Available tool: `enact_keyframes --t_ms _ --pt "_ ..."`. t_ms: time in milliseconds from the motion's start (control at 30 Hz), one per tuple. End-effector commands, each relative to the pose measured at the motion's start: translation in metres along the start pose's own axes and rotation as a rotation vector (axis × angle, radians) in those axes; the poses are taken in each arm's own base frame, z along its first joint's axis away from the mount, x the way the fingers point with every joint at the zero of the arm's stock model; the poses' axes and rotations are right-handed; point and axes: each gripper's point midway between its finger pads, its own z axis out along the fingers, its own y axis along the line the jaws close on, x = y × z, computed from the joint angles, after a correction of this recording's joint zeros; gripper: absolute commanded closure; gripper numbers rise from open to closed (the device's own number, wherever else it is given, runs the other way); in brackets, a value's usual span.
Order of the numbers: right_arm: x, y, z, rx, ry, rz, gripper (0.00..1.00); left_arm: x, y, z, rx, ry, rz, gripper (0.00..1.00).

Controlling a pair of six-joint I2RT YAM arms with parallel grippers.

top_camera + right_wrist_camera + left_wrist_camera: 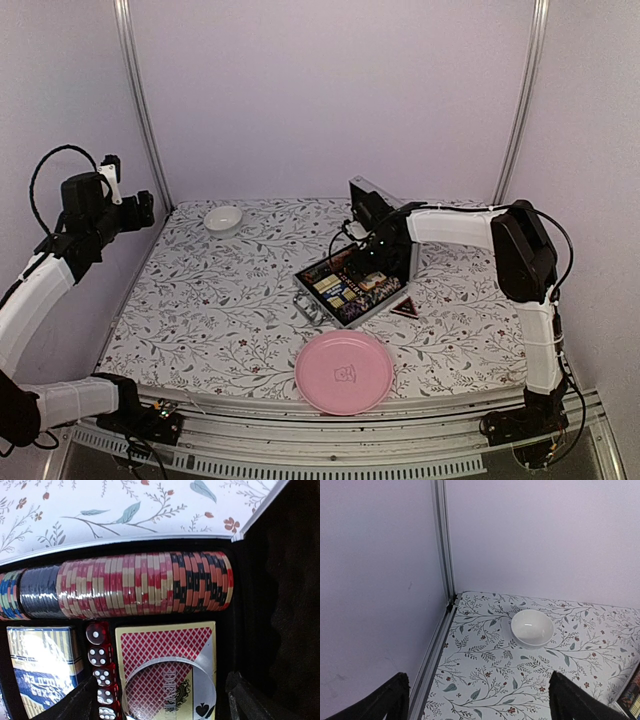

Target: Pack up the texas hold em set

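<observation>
So the right arm goes up from its base to a high elbow, then the forearm stretches across and tips the right gripper [375, 252] down into the open case [325, 308], just in front of the upright lid [367, 205]. Its fingers [75, 705] are spread apart and aren't pinching anything. The clear round button [170, 690] sits between them with a gap on each side, lying on top of the red-backed deck [167, 647].

Count from the right wrist view:
- two decks: the red-backed one between the fingers, and a blue boxed deck [42, 670] outside the left-hand finger
- five red dice [100, 675] in one column, just inside that same finger
- one button
- one row of chips [125, 585] beyond the fingertips, with red, black and blue sections

The left arm is lifted up high over the table's left edge, well away from the case. The left gripper [138, 210] is wide open with nothing in it. One white bowl [532, 627] sits on the tablecloth out beyond its fingers [387, 702].

There's also one pink plate [345, 372], on the near side of the case and well clear of both sets of fingers.
</observation>
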Motion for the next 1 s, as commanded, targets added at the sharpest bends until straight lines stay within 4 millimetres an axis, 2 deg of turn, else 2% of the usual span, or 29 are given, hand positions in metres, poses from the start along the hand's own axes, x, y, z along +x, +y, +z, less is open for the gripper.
enact_keyframes --t_ms 0,100,200,367,433,467,500,567,633,733,867,967 --pt "-0.035 0.006 -0.026 -0.025 -0.096 -0.045 0.10 -0.002 0.002 0.002 -0.004 -0.008 0.005 0.03" --pt "-0.046 0.026 -0.041 -0.046 -0.137 -0.099 0.09 -0.002 0.002 0.002 -0.006 -0.008 0.005 0.03" --pt "-0.044 0.062 -0.057 -0.084 -0.159 -0.177 0.09 -0.001 0.003 0.002 -0.008 -0.005 0.005 0.03" --pt "-0.018 0.123 -0.097 -0.159 -0.214 -0.291 0.10 0.000 0.004 0.003 -0.014 -0.004 0.007 0.03" --pt "-0.001 0.137 -0.113 -0.185 -0.232 -0.305 0.10 -0.001 0.004 0.002 -0.014 -0.005 0.007 0.03" --pt "0.003 0.140 -0.126 -0.199 -0.260 -0.301 0.10 -0.001 0.004 0.003 -0.014 -0.005 0.005 0.03" --pt "0.013 0.140 -0.132 -0.207 -0.262 -0.289 0.10 -0.001 0.004 0.003 -0.014 -0.006 0.006 0.03" --pt "0.033 0.133 -0.138 -0.205 -0.256 -0.236 0.11 -0.001 0.003 0.003 -0.013 -0.006 0.006 0.03" --pt "0.051 0.117 -0.139 -0.159 -0.245 -0.168 0.10 0.000 0.003 0.003 -0.012 -0.004 0.005 0.03" --pt "0.084 0.085 -0.131 -0.092 -0.190 -0.050 0.09 0.000 0.003 0.003 -0.008 -0.002 0.005 0.03" --pt "0.108 0.032 -0.121 -0.027 -0.144 0.206 0.09 0.000 0.002 0.003 -0.005 -0.004 0.004 0.03" --pt "0.120 0.002 -0.113 0.019 -0.119 0.340 0.08 0.000 0.002 0.003 -0.005 -0.004 0.003 0.03"
